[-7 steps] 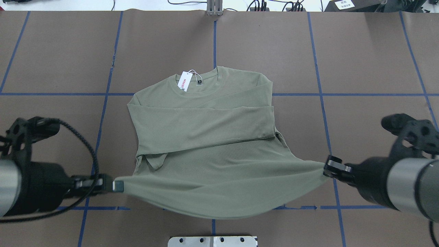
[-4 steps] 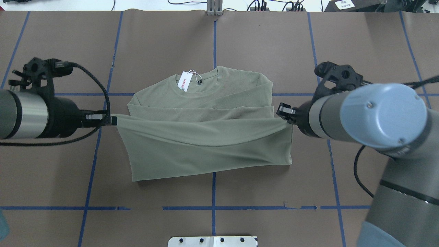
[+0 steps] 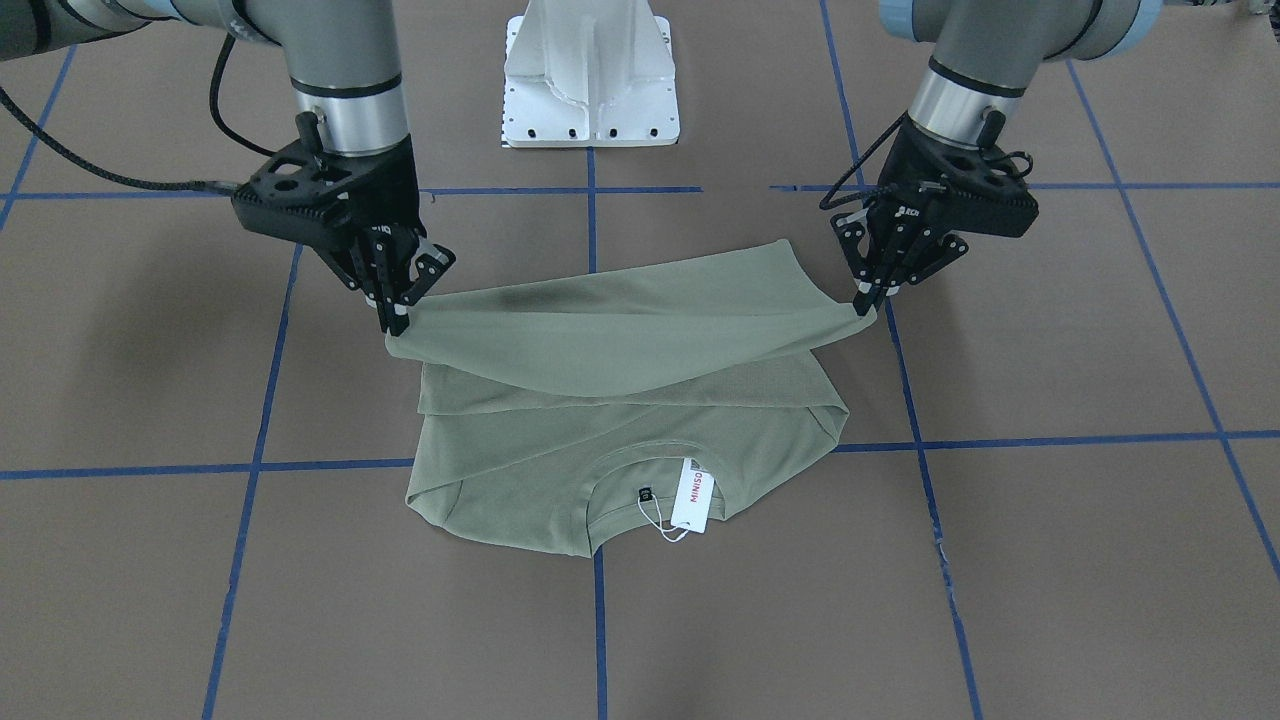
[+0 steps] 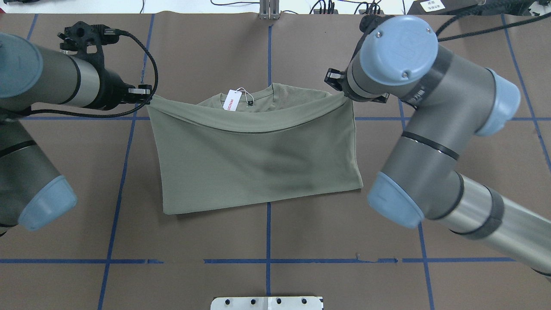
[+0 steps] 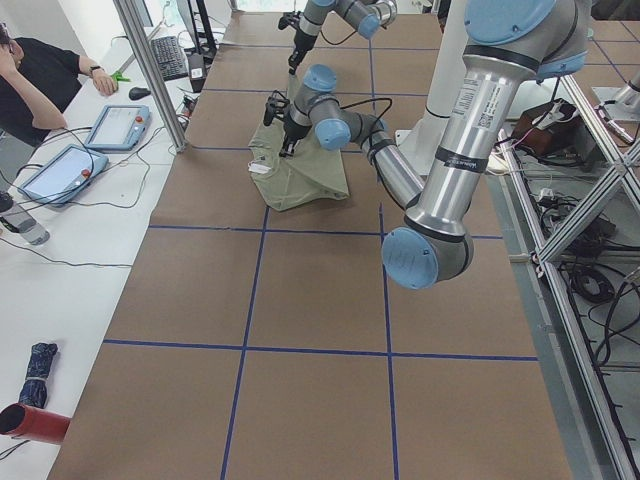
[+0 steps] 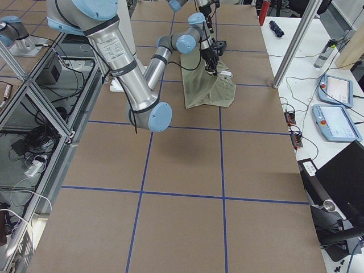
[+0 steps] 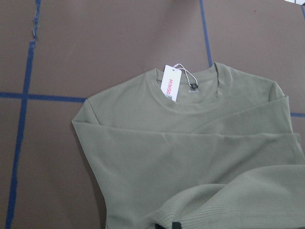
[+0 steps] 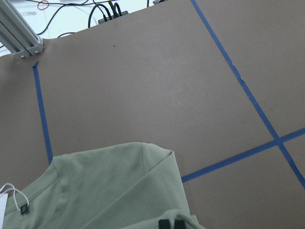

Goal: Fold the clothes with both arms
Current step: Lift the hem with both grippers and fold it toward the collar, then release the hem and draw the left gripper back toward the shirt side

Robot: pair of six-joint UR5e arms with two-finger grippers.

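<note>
The pale sage-green shirt (image 4: 258, 163) lies on the brown table, sleeves folded in, its lower half doubled over toward the round neck. The white MINISO hang tag (image 4: 231, 102) shows at the collar, also in the front view (image 3: 693, 492). My left gripper (image 4: 148, 95) is shut on one hem corner; in the front view it (image 3: 865, 300) holds that corner well above the table. My right gripper (image 3: 397, 322) is shut on the other hem corner; overhead its arm mostly hides it. The hem sags between them over the chest. The left wrist view shows the collar and tag (image 7: 170, 83).
The white pedestal base (image 3: 590, 80) stands at the robot's side of the table. Blue tape lines (image 4: 267, 260) grid the brown surface. A metal post (image 4: 269, 10) and cables sit at the far edge. A side table with tablets (image 5: 115, 125) and an operator is beyond.
Both grippers have carried the hem from the near side of the table up and over toward the collar. The shirt's lower half now covers the folded sleeves.
</note>
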